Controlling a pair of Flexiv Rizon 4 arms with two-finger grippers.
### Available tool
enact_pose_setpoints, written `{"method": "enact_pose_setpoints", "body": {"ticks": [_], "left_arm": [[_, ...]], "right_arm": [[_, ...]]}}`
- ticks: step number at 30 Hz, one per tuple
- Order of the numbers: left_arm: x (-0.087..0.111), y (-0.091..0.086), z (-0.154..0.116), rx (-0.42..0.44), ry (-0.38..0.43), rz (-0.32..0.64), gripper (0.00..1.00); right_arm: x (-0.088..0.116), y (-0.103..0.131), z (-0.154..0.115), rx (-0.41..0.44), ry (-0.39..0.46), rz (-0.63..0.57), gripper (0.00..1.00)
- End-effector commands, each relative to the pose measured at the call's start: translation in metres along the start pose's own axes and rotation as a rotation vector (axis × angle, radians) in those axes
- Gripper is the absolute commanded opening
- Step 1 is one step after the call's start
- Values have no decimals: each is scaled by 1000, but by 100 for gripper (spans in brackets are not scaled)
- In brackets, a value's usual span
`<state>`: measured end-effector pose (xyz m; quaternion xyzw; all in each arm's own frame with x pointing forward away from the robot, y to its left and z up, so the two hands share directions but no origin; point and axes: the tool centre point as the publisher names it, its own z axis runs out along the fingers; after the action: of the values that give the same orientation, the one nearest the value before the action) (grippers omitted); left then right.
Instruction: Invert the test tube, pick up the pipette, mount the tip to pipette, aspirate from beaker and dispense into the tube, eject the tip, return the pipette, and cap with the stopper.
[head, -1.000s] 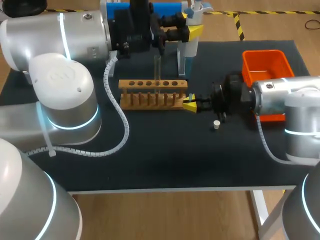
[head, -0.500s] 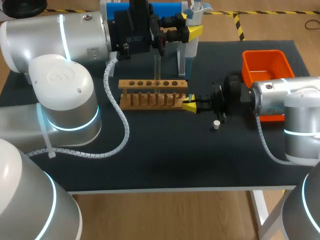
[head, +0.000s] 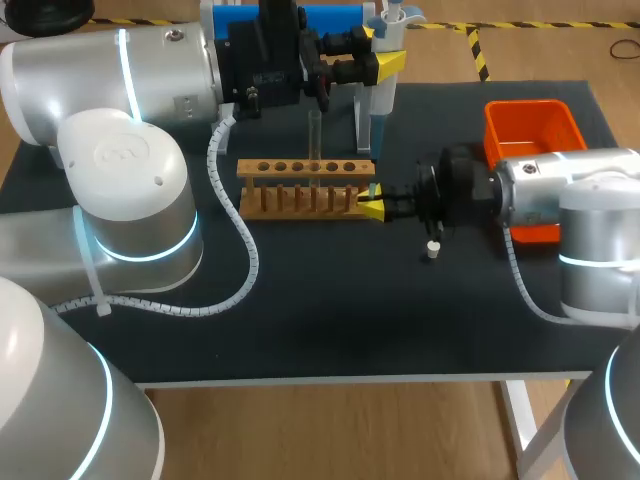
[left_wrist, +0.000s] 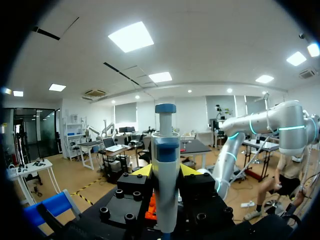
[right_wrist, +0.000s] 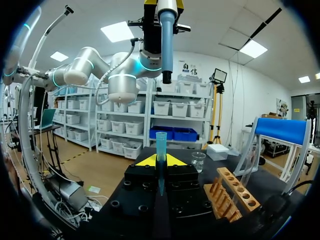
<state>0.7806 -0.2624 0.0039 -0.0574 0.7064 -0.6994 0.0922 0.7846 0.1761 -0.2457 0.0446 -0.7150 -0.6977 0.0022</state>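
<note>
Blue tip pinched in right tool at 3 o'clock end of wood rack; left tool grips pipette, approx 12 o'clock.

Rack sits mid-table, test tube standing in it. Pipette at its 1 o'clock, tip just beside at 3, stopper at 4, bin out at 2.

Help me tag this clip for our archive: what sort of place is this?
Likely a robotics lab bench set for liquid handling: a wooden test tube rack, a pipette in the left end effector, a beaker.
</note>
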Motion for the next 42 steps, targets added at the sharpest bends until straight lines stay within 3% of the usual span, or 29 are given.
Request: {"method": "enact_pose_setpoints", "body": {"ticks": [1,42], "left_arm": [[0,1,0,5,-1,1,0],[0,1,0,5,-1,1,0]], "right_arm": [[-2,1,1,0,-2,-1,0],[-2,21,1,0,-12,6,0]]}}
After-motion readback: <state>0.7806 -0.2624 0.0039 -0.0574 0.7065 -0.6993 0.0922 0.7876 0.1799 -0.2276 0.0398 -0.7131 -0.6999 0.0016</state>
